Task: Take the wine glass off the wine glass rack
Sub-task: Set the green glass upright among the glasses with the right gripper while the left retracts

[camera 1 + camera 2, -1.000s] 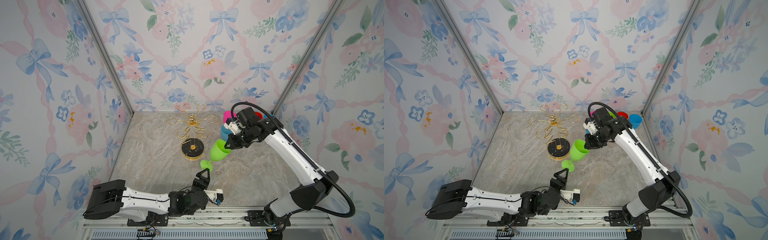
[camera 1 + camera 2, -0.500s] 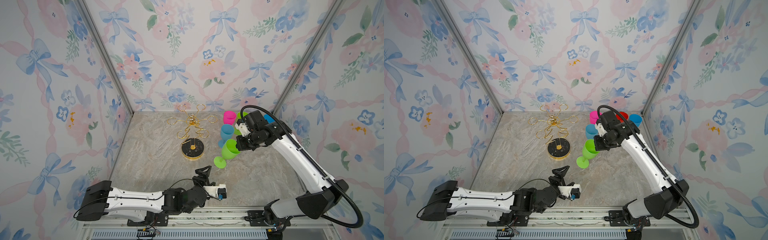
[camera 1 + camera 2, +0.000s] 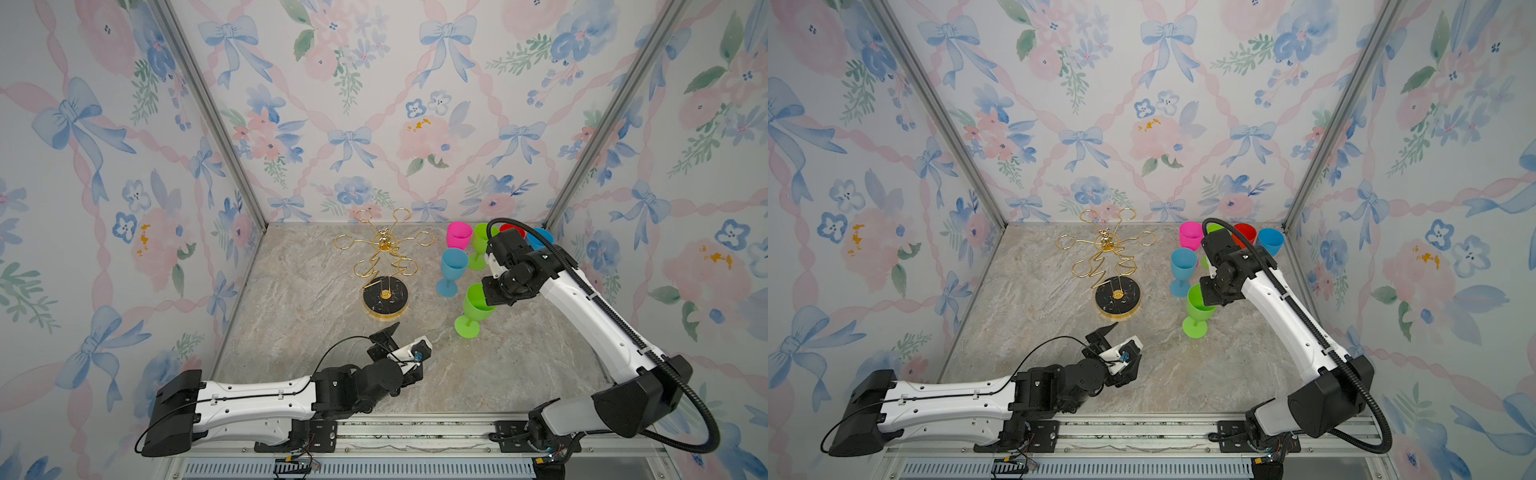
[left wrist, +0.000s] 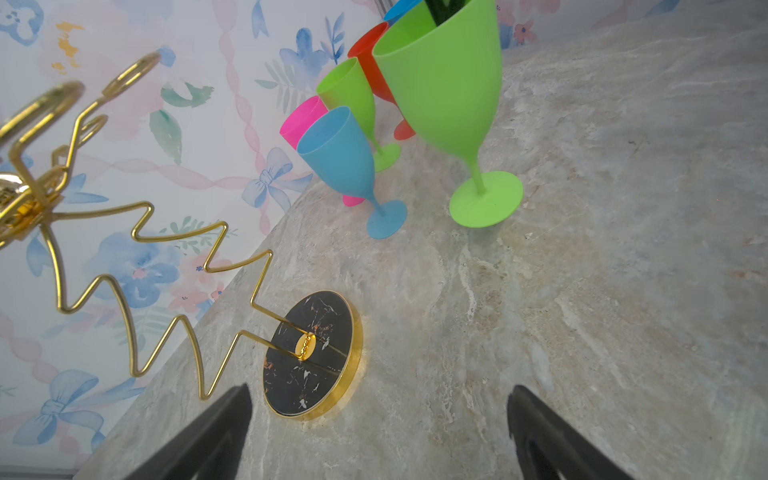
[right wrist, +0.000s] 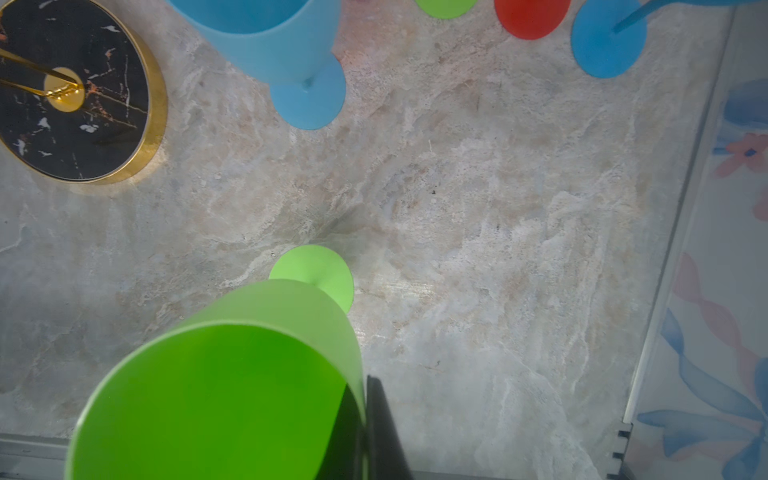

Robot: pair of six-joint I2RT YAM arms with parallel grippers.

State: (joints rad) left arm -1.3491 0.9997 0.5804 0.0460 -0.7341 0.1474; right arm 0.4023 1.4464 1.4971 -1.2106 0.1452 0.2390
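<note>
**Right of the wine glass rack (image 3: 385,296): seat the wine glass (image 3: 476,306) flat**

Right gripper (image 3: 489,296) pinches the green bowl's rim. The bowl is tilted, foot at the table (image 3: 519,365); contact unclear. Level it, seat the foot, then release. Blue glass (image 3: 453,266) stands just beside, other glasses (image 3: 458,235) behind, so avoid swinging there. Rack loops are empty. Left gripper (image 4: 376,424) gapes wide, holding nothing.
</note>
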